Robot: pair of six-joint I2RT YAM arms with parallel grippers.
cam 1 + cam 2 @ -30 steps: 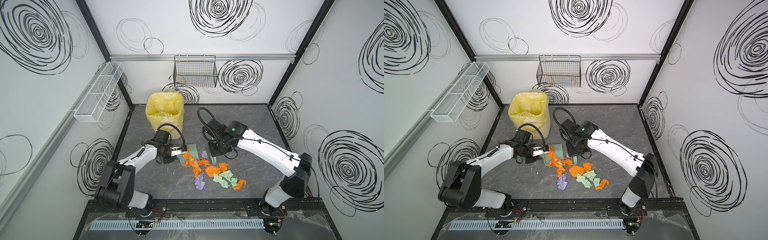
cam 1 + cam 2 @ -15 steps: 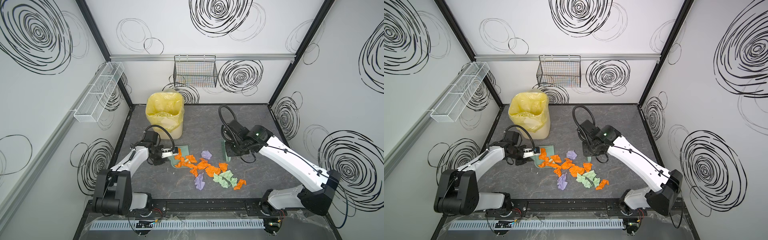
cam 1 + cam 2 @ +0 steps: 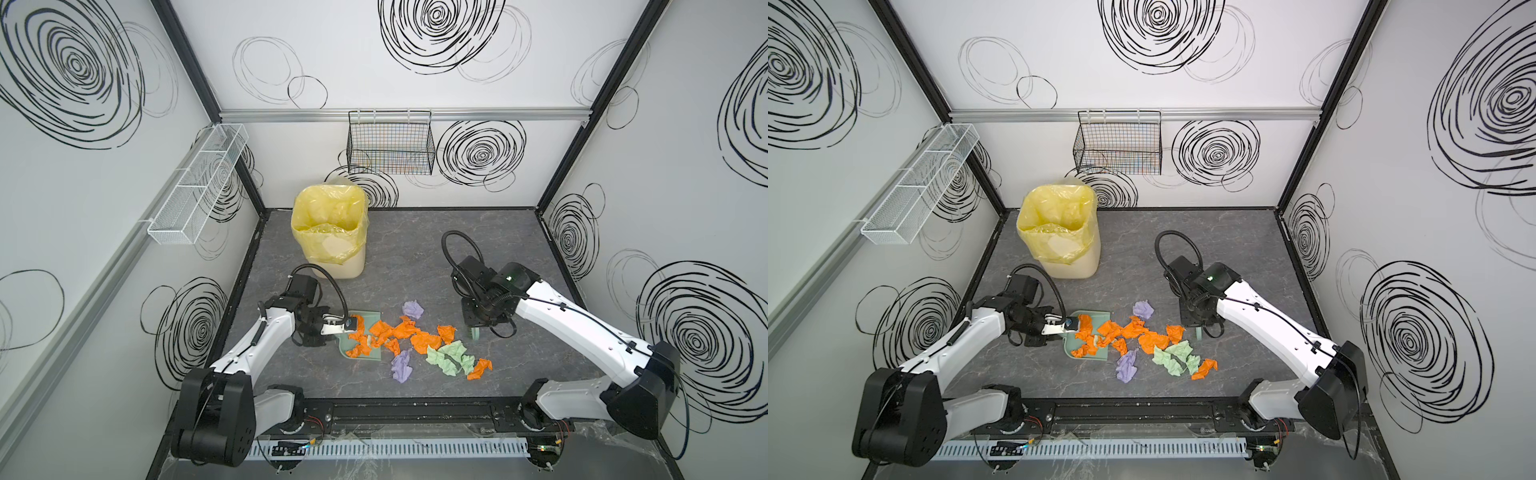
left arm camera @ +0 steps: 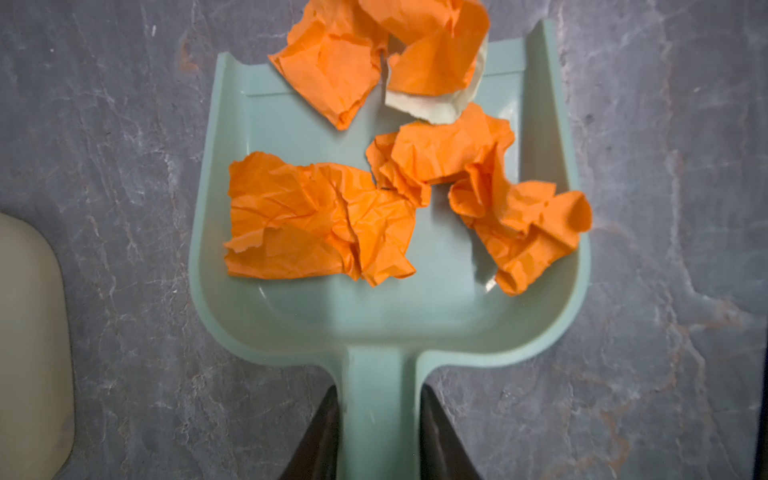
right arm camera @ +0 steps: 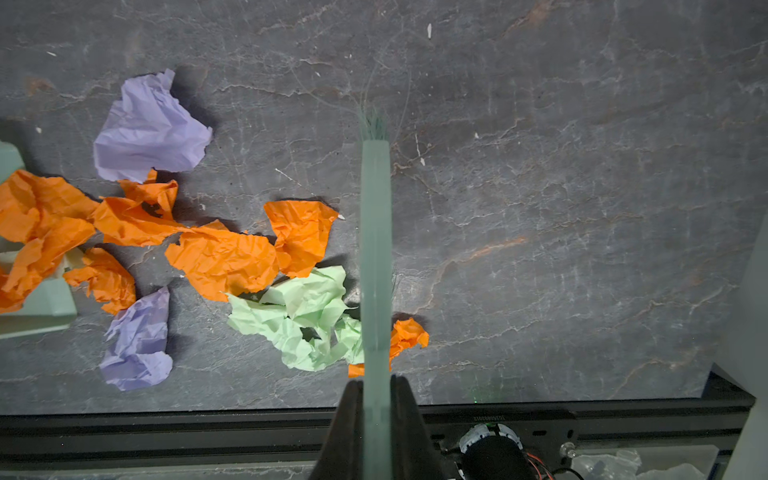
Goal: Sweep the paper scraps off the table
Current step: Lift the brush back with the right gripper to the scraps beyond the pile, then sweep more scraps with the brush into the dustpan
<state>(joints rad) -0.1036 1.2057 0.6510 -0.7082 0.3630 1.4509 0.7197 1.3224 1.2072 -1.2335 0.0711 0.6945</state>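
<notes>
The teal dustpan (image 4: 436,299) is held by its handle in the left pincer (image 4: 380,401), whose jaws are drawn narrow against both sides of that handle. The pan is laid flat on the worktop (image 3: 415,249), left of centre in both top views, with its mouth turned towards the right arm. Several orange paper scraps (image 4: 316,224) are seen inside the pan. Two more, with a pale piece beneath one, are lodged across its lip.

The right pincer (image 5: 376,386) is closed tight on the handle of a slim teal brush (image 5: 376,249). The brush is pointed down at the worktop, just right of the litter. Its bristles appear to reach the surface, though contact cannot be confirmed from the wrist view. In that view a pale green cluster (image 5: 299,316) is found just beside the brush, and one small orange scrap (image 5: 409,332) is partly hidden behind it.

The other scraps are strewn in a loose band on the worktop between dustpan and brush, with orange ones nearest the pan and pale green ones toward the near edge. One lilac scrap (image 3: 412,309) is set apart on the far side of the band, and a second lilac scrap (image 3: 402,366) is placed on the near side. A cream bin (image 3: 345,266) lined with a yellow bag (image 3: 328,220) is stood at the back left, well apart from the litter. A black wire basket (image 3: 390,145) is hung on the rear wall.
</notes>
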